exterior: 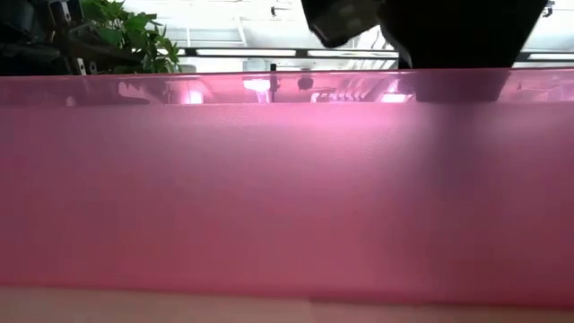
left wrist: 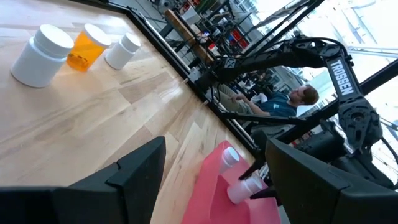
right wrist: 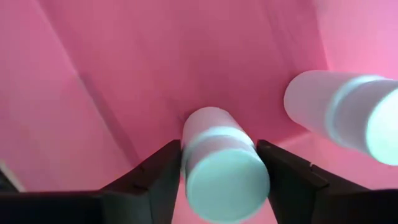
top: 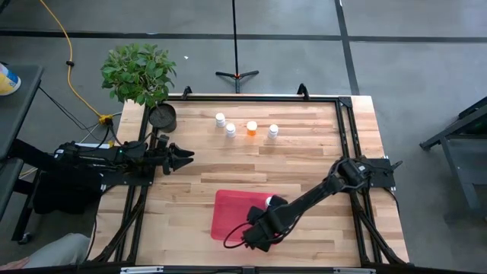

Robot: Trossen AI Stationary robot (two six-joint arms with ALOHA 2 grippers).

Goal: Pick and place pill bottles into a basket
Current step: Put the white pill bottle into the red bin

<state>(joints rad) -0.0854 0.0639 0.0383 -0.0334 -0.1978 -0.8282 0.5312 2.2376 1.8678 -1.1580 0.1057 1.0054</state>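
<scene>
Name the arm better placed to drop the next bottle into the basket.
Right. Its gripper is over the basket, fingers around a white bottle. The left gripper waits empty by the table's left edge.

Overhead, table-level, two wrist views

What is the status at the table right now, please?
Right gripper over the basket, letting go of a white bottle; one bottle already inside. Left gripper open, waiting near the pot. Four bottles still out. Nothing blocking.
</scene>
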